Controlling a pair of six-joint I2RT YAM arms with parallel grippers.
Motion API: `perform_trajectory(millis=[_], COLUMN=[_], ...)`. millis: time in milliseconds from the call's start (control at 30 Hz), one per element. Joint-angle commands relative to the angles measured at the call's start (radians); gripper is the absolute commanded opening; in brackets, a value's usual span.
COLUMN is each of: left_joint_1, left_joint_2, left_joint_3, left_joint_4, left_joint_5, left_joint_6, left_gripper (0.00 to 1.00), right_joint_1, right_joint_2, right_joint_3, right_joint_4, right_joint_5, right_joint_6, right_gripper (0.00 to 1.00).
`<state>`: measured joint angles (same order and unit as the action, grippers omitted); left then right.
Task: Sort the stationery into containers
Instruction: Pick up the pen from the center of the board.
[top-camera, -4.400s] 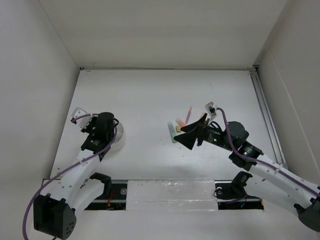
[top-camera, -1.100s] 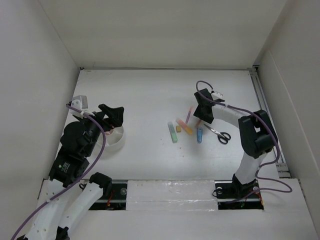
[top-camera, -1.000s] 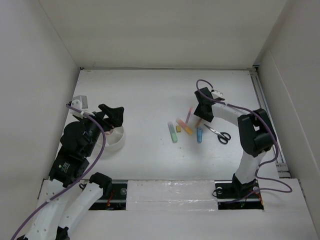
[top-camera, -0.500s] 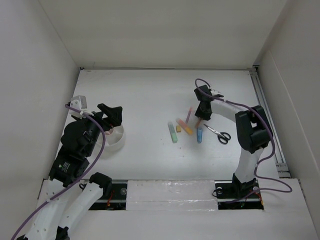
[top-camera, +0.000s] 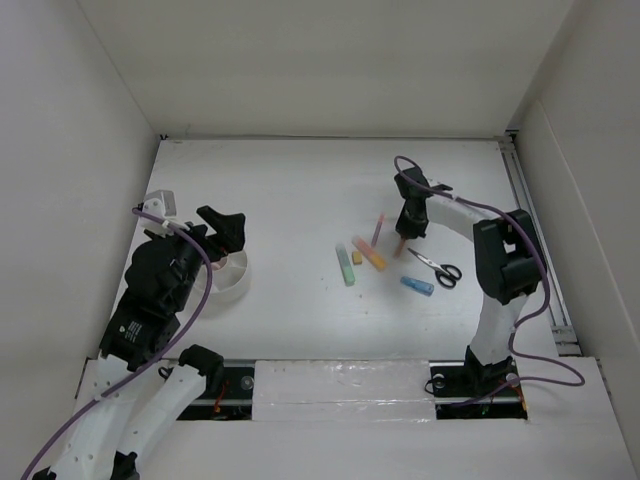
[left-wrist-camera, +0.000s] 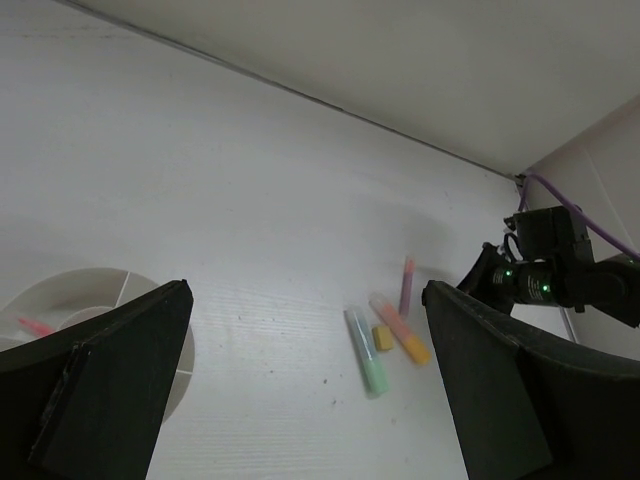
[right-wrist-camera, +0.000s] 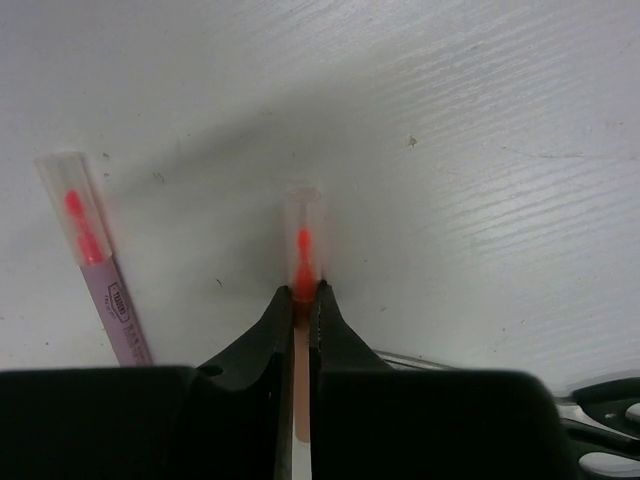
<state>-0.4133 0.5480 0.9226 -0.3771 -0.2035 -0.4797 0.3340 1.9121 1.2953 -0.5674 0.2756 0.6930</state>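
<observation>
The right gripper (right-wrist-camera: 301, 292) is clamped on a thin red-tipped pen with a clear cap (right-wrist-camera: 303, 240), its 2 black fingers pinching the barrel just behind the cap. Whether the cap touches the white table (top-camera: 290, 180) I cannot tell. At 9 o'clock from it, near but apart, lies a thin pink-bodied pen with a clear cap (right-wrist-camera: 100, 260).

In the top view, the small black-handled scissors (top-camera: 437, 267) lie at 5 o'clock from the right gripper. The stubby blue marker (top-camera: 417, 286) lies near them at their 7 o'clock. At 8 o'clock from the gripper sits a close group: the stubby orange marker (top-camera: 371, 255), the tiny yellow-orange block (top-camera: 357, 258) just beside it, and the stubby green marker (top-camera: 346, 265) at the 9 o'clock end.

Well apart, at 9 o'clock across the table, the round white plastic tub with wedge compartments (top-camera: 232, 288) holds 1 slim pink stick (left-wrist-camera: 35, 327) in a wedge. The left gripper (top-camera: 238, 230) hangs over the tub's 12 o'clock rim, jaws wide apart and empty.
</observation>
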Motion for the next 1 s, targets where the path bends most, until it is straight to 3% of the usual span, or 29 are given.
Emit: perform_trajectory(millis=[0,200,300,467,567,767,900,967], left_joint_1=[-0.002,-0.002,-0.002,-0.002,-0.002,-0.002,-0.002,-0.002], left_joint_2=[0.015,0.046,0.088,0.139,0.170,0.190,0.179,0.179], left_joint_3=[0.041,0.041,0.041,-0.016,-0.083,-0.159,-0.159,-0.159], left_joint_4=[0.007,0.059,0.118,0.297,0.421,0.624,0.633,0.658], left_joint_5=[-0.005,0.102,0.257,0.673,0.807,0.949,0.960,0.986], left_joint_6=[0.004,0.004,0.004,-0.009,-0.054,-0.129,-0.129,-0.149], left_gripper=[1.00,1.00,1.00,1.00,1.00,1.00,1.00,1.00], right_joint_1=[-0.021,-0.021,0.002,0.106,0.183,0.267,0.327,0.368], right_joint_2=[0.007,-0.097,-0.203,-0.379,-0.508,-0.723,-0.778,-0.779], right_joint_3=[0.032,-0.048,-0.093,-0.103,-0.132,-0.312,-0.389,-0.389], right_joint_4=[-0.011,0.206,0.305,0.414,0.489,0.786,1.016,1.032], right_joint_5=[-0.038,-0.082,-0.160,-0.281,-0.343,-0.510,-0.584,-0.616], right_joint_6=[-0.038,-0.038,-0.059,-0.099,-0.109,-0.024,0.026,0.026], right_gripper=[0.00,0.00,0.00,0.00,0.00,0.00,0.00,0.00])
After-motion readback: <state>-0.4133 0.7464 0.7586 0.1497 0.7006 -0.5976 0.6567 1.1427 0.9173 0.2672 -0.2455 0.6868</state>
